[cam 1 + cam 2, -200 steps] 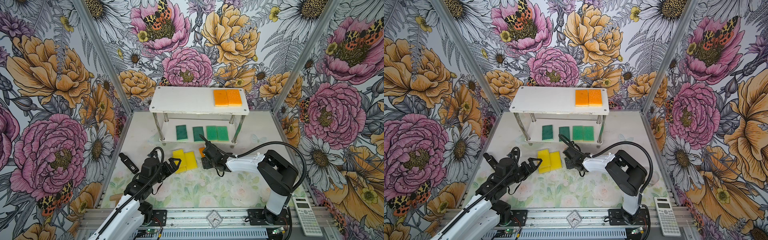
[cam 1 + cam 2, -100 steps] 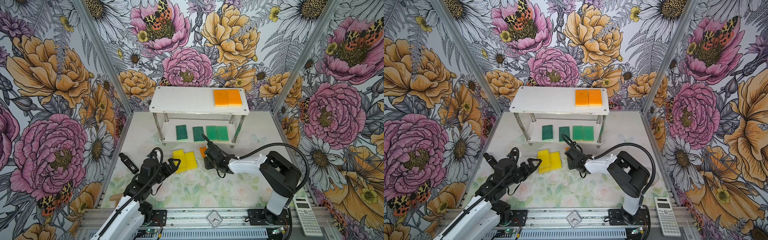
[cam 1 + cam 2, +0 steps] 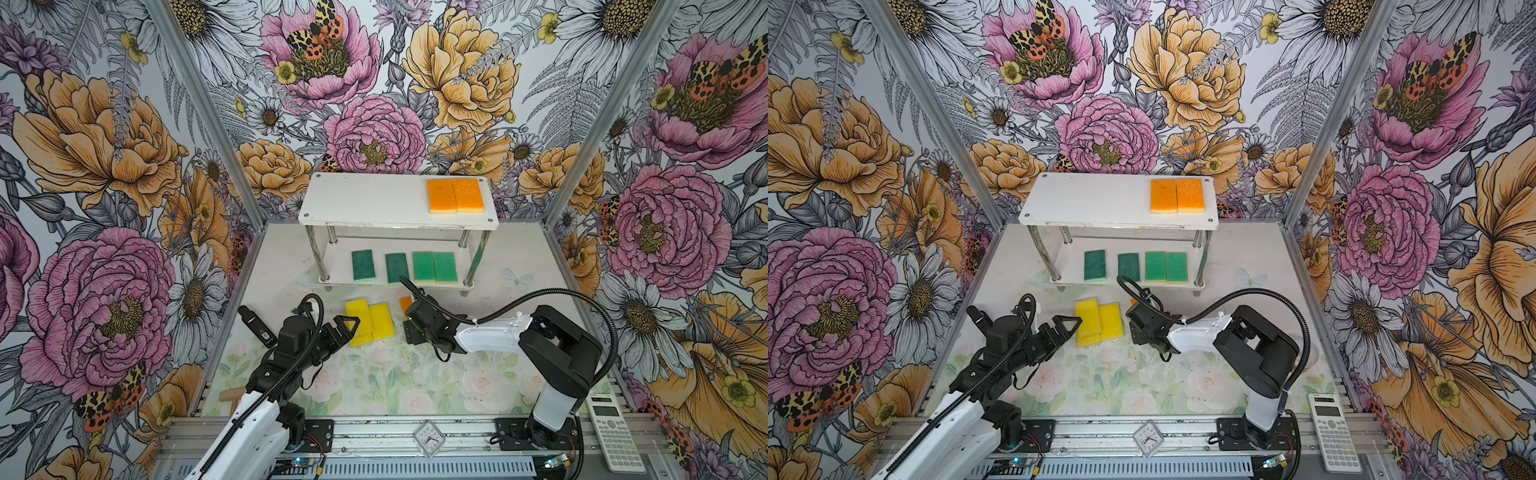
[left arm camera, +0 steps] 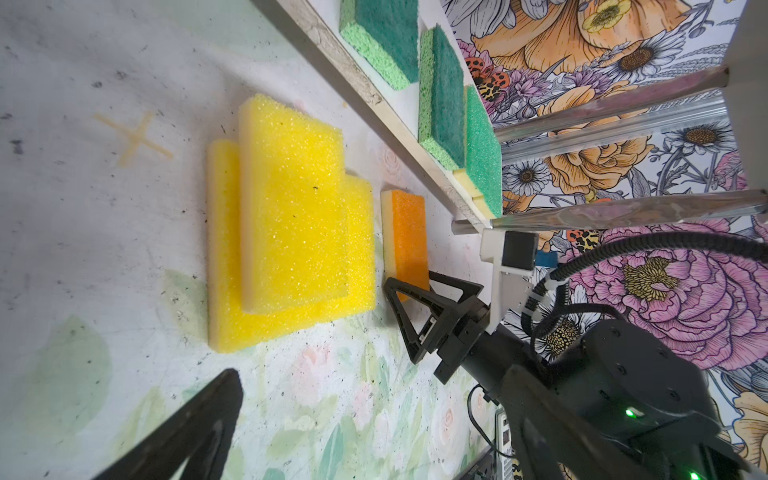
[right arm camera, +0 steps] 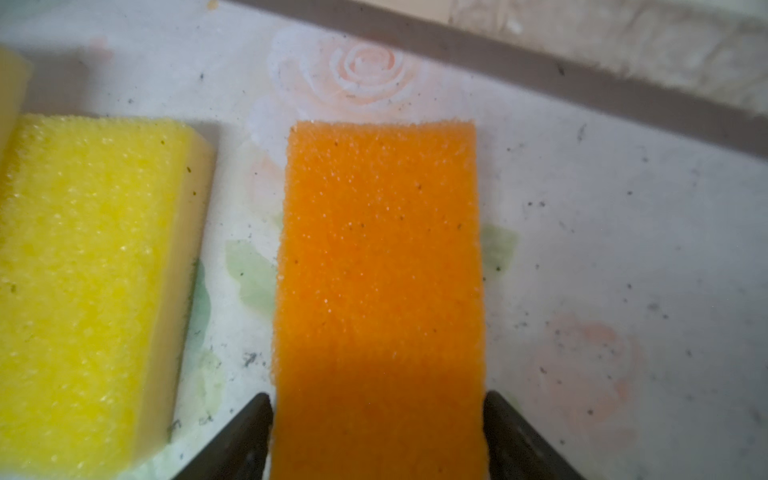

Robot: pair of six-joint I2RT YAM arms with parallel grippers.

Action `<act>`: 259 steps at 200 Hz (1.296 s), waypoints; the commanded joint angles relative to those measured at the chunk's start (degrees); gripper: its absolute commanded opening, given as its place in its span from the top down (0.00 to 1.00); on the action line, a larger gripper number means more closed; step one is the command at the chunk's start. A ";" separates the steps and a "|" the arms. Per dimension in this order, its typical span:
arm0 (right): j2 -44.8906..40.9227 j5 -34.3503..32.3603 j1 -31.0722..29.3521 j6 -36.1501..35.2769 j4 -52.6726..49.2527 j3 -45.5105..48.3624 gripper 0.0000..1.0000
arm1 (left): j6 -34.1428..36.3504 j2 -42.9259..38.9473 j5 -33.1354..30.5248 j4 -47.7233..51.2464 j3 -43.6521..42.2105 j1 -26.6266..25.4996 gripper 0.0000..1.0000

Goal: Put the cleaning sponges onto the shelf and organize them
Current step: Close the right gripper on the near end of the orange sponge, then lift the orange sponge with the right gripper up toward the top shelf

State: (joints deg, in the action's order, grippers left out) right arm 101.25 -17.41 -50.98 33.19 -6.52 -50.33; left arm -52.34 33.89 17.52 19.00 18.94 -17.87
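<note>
Most of the loose orange sponge was hidden under the right gripper in both top views. It lay flat mid-tabletop, just in front of the shelf. The fingers flanked its long sides, but I couldn't tell if they squeezed. The left gripper gaped wide and empty beside the yellow sponges, and their stack was hard to count. A calculator sat past the front right corner.
</note>
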 commanded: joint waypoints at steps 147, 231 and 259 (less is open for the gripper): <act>0.46 -0.49 -1.40 -0.63 1.60 2.86 0.47 | 1.45 -0.49 2.97 -2.13 -1.66 1.56 0.01; -9.77 2.41 -1.38 1.25 -12.68 -4.80 0.58 | 2.19 -0.71 3.55 -1.87 -1.45 1.78 0.01; -13.28 4.54 -1.40 1.76 -19.33 -9.00 0.61 | 2.50 -0.48 4.18 -2.13 -1.29 1.88 0.01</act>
State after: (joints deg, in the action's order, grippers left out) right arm 91.96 -14.98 -52.29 33.93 -18.79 -54.92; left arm -51.64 33.71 20.05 17.74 18.06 -16.62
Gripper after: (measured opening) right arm 0.411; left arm 0.989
